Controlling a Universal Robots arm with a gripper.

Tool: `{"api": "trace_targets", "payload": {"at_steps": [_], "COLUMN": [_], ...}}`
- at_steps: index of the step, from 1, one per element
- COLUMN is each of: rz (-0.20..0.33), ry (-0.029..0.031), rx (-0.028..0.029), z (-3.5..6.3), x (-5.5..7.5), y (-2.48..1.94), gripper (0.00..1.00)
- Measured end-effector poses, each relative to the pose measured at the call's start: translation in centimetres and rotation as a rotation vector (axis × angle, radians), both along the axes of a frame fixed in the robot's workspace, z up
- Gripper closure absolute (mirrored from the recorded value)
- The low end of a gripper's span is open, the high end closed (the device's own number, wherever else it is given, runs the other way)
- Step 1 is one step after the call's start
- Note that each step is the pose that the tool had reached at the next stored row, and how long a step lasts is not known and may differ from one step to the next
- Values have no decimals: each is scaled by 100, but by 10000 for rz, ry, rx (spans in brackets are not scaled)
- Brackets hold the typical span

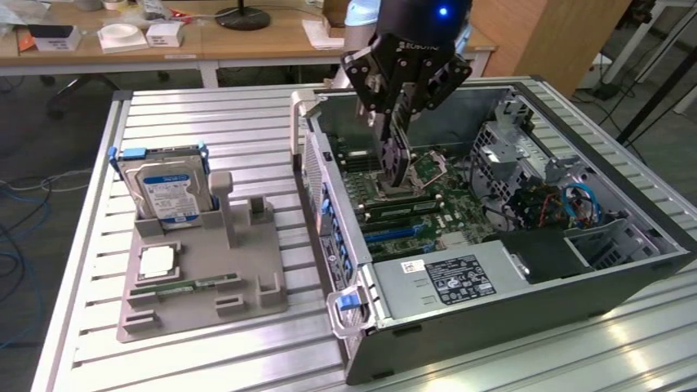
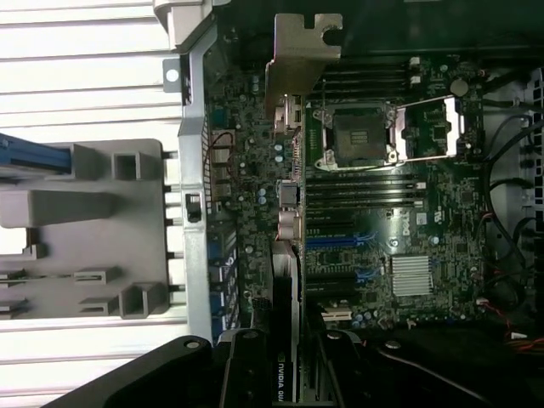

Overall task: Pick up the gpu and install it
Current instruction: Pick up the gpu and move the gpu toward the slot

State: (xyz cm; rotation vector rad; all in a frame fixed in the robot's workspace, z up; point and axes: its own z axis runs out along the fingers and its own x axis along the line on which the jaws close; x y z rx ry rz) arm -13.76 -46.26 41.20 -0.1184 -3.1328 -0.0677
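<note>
The gpu hangs upright from my gripper, which is shut on its top edge. It is over the motherboard of the open computer case, close to the open processor socket. In the wrist view the gpu shows edge-on, reaching away from my gripper. Its silver end bracket is at the far end, near the case's rear wall. The blue expansion slots show just beside the card in that view. Whether the card touches the board I cannot tell.
A grey fixture tray lies on the slatted table at the exterior view's left. It carries a hard drive, a processor chip and a memory stick. The power supply and drive cage crowd the case.
</note>
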Motion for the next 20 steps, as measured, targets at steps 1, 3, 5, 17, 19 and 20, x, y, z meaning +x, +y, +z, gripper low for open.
{"api": "trace_targets", "payload": {"at_steps": [1, 3, 5, 17, 19, 20], "rz": [0, 1, 0, 0, 0, 0], "ry": [0, 0, 0, 0, 0, 0], "rx": [0, 1, 0, 0, 0, 0], "z": [0, 0, 0, 0, 0, 0], "x": [11, 34, 58, 208, 368, 460], "y": [0, 0, 0, 0, 0, 0], "gripper": [74, 74, 74, 74, 74, 74]}}
